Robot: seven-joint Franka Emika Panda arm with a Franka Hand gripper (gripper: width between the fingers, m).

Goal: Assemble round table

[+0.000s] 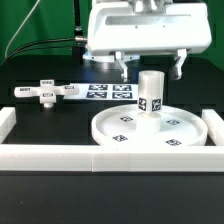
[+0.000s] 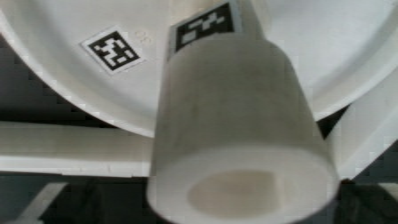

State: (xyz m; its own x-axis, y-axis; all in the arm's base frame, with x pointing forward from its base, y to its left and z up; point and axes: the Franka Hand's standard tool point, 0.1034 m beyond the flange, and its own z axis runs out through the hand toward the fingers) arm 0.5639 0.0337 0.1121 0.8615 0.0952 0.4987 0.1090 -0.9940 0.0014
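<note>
The large round disc [image 1: 150,132] lies flat on the black table at the exterior view's right. The short cylindrical post [image 1: 150,95] stands upright on its middle, with a tag on its side. My gripper [image 1: 151,70] hangs just above the post, open, with its fingertips [image 1: 124,72] spread wide to either side of the post's top and touching nothing. In the wrist view the post [image 2: 222,120] fills the middle with its hollow end toward the camera, and the disc [image 2: 71,60] lies behind it. The flat cross-shaped foot piece [image 1: 45,92] lies at the left.
The marker board [image 1: 110,90] lies between the foot piece and the disc. White border rails run along the front [image 1: 60,156] and up both sides [image 1: 8,125]. A rail also shows in the wrist view [image 2: 54,150].
</note>
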